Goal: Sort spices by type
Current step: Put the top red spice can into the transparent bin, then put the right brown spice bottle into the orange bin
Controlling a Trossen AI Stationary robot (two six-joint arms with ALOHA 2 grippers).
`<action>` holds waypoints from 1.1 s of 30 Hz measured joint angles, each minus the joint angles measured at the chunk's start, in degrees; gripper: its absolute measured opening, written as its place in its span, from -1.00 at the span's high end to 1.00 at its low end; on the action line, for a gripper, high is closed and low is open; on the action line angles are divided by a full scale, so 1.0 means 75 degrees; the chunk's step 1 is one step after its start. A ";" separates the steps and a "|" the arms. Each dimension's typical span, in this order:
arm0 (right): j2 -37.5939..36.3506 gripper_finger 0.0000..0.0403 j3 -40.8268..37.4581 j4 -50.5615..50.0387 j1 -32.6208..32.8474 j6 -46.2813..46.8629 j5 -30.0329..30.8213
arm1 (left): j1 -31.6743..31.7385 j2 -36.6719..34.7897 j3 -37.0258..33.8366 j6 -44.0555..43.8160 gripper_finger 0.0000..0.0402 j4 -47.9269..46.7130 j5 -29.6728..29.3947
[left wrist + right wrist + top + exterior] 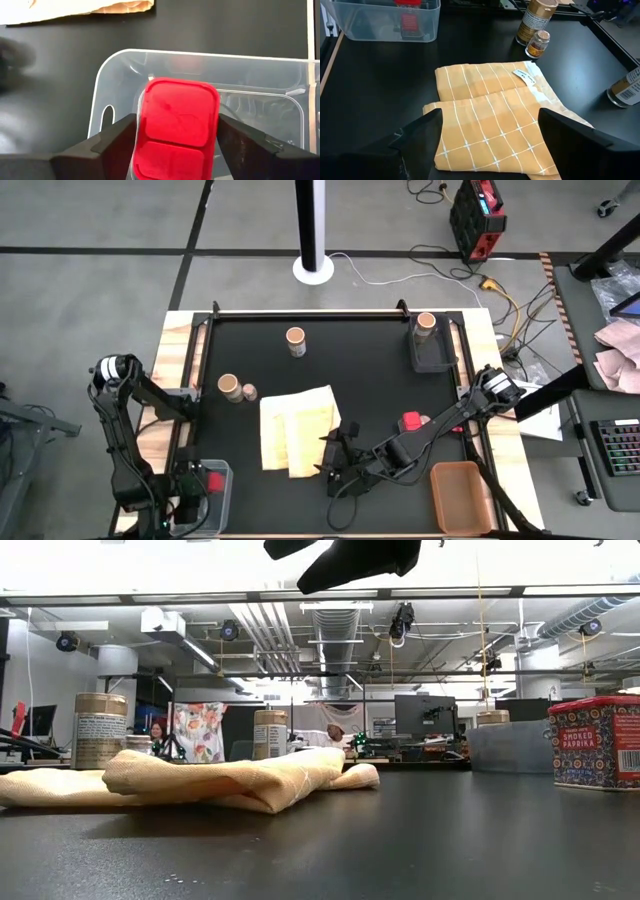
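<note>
A red spice tin stands inside a clear bin at the table's near left corner. My left gripper is open above the bin, pointing steeply down, with one finger on either side of the tin. A second red tin stands on the black table, right of the folded yellow cloth. Tan-topped jars stand at the far middle and the left, the left one with a tiny jar beside it. Another jar stands in a grey bin. My right gripper hovers open over the cloth's near right part. My left gripper's fingers stand close against the red tin's two opposite sides, coming from above and slanting down. I cannot tell whether they touch it. The tin stands lid up inside the clear bin.
An orange-tan tray lies at the near right. The grey bin sits at the far right corner. Raised black rails edge the table. Bare black surface lies between the cloth and the far jars.
</note>
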 joint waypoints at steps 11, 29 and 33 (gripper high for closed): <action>0.0000 -0.64 0.0000 0.0003 -0.0013 0.0026 0.0000 | 0.0026 0.0000 0.0927 0.0082 -0.17 -0.1311 0.0014; 0.0000 -0.61 -0.0384 0.1615 -0.0218 -0.0338 0.0015 | 0.0383 0.0290 0.1560 0.1247 -0.17 -0.1122 -0.6816; 0.0000 -0.57 -0.0452 0.1941 -0.0294 -0.0465 0.0013 | 0.1519 0.0457 0.1522 0.2988 -0.15 0.0194 -0.6217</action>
